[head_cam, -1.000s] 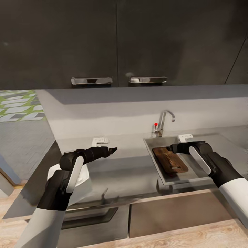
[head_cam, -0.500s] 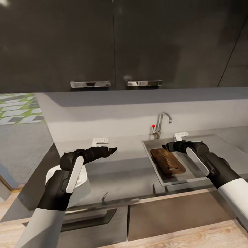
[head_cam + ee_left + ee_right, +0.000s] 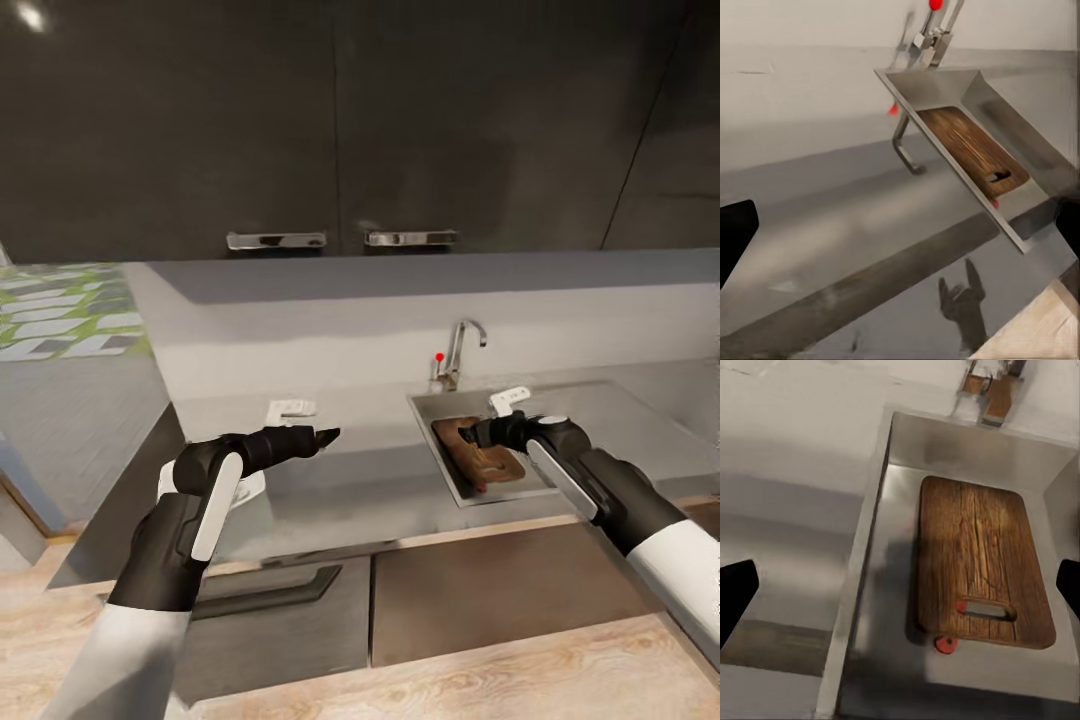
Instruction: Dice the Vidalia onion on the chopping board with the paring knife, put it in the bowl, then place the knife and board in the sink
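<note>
Brown wood-grain chopping board (image 3: 982,559) lies flat inside the steel sink (image 3: 862,585).

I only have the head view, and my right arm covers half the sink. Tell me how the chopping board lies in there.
Observer: In the right wrist view the chopping board lies flat on the floor of the sink, with its handle slot at the end away from the tap.
Operator: Now report the knife.
Observer: No blade is visible. A red bit pokes out beneath the board's slot end, and red shows through the slot. It may be the handle.
Operator: Give me the right gripper's jaws.
Observer: The right gripper has its jaws wide apart, with nothing between them.
</note>
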Motion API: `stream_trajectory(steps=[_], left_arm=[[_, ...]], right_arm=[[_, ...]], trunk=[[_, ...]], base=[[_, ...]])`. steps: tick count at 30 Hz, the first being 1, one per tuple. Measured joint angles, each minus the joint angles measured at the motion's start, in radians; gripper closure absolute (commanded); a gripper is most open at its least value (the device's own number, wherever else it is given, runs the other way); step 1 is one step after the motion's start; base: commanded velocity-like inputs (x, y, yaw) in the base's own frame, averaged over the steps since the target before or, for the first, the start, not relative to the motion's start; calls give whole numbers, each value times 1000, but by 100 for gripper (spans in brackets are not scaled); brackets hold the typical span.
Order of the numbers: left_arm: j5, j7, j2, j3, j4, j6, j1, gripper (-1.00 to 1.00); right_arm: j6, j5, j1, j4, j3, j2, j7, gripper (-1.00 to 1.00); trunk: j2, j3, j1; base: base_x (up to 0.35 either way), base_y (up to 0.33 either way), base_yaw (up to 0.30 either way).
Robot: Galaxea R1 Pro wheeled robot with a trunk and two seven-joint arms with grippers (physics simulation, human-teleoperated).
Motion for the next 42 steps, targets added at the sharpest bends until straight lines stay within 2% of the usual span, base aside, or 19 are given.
stream_trajectory(steps=[3,6,17,20,26,29,33,34,36,39,42], left_arm=[[0,0,0,0,0,0,0,-100],[0,0,0,0,0,0,0,-100],[0,0,0,0,0,0,0,-100],[0,0,0,0,0,0,0,-100],[0,-3,0,-5,-5,0,0,-100],[1,-2,0,-38,-27,-15,0,-100],[0,1,0,-89,-38,-35,0,-100],[0,1,-1,-95,-38,-36,0,-100],[1,5,-15,-138,-47,-40,1,-100],[0,9,-19,-164,-61,-37,2,-100],[0,16,-22,-184,-91,-23,28,-100]], right_arm=[[-76,0,0,1,28,0,4,-100],[-100,0,0,0,34,0,9,-100],[-106,-1,0,-1,36,0,14,-100],[-107,-3,0,-4,36,0,40,-100],[-109,-1,0,-12,36,-11,177,-100],[-139,2,0,-18,36,-42,277,-100],[-193,4,3,-23,37,-75,361,-100],[-198,4,5,-24,37,-79,368,-100],[-215,5,40,-26,38,-102,388,-100],[-218,5,68,-26,38,-112,391,-100],[-222,6,130,-27,38,-124,394,-100]], trunk=[[0,0,0],[0,3,0],[0,20,-1],[0,25,-1],[0,34,-1],[0,38,-1],[0,41,-1],[0,42,-1],[0,43,-1],[0,45,-1],[0,46,-1]], base=[[-318,0,0],[-313,0,0],[-112,0,0],[-5,0,0],[-1,0,0],[0,0,0],[0,0,0],[0,0,0],[0,0,0],[0,0,0],[0,0,0]])
